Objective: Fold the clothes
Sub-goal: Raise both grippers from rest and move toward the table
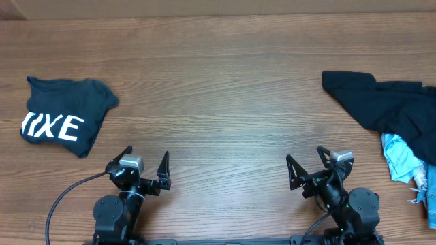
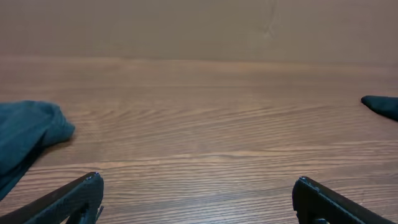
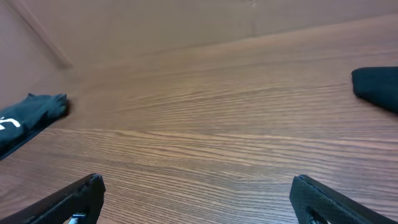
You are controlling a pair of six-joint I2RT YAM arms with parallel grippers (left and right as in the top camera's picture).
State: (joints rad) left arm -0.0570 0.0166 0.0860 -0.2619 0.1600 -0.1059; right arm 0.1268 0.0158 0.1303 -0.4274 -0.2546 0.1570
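Note:
A folded dark navy shirt with white letters (image 1: 63, 117) lies at the table's left; it also shows in the left wrist view (image 2: 28, 134) and in the right wrist view (image 3: 28, 117). A rumpled dark garment (image 1: 392, 105) lies at the right edge over a light blue garment (image 1: 403, 160); its corner shows in the left wrist view (image 2: 382, 106) and in the right wrist view (image 3: 376, 87). My left gripper (image 1: 146, 160) (image 2: 198, 190) is open and empty at the front left. My right gripper (image 1: 306, 158) (image 3: 196, 190) is open and empty at the front right.
The wooden table (image 1: 218, 82) spans the whole view. A black cable (image 1: 65, 197) runs from the left gripper's wrist toward the front edge.

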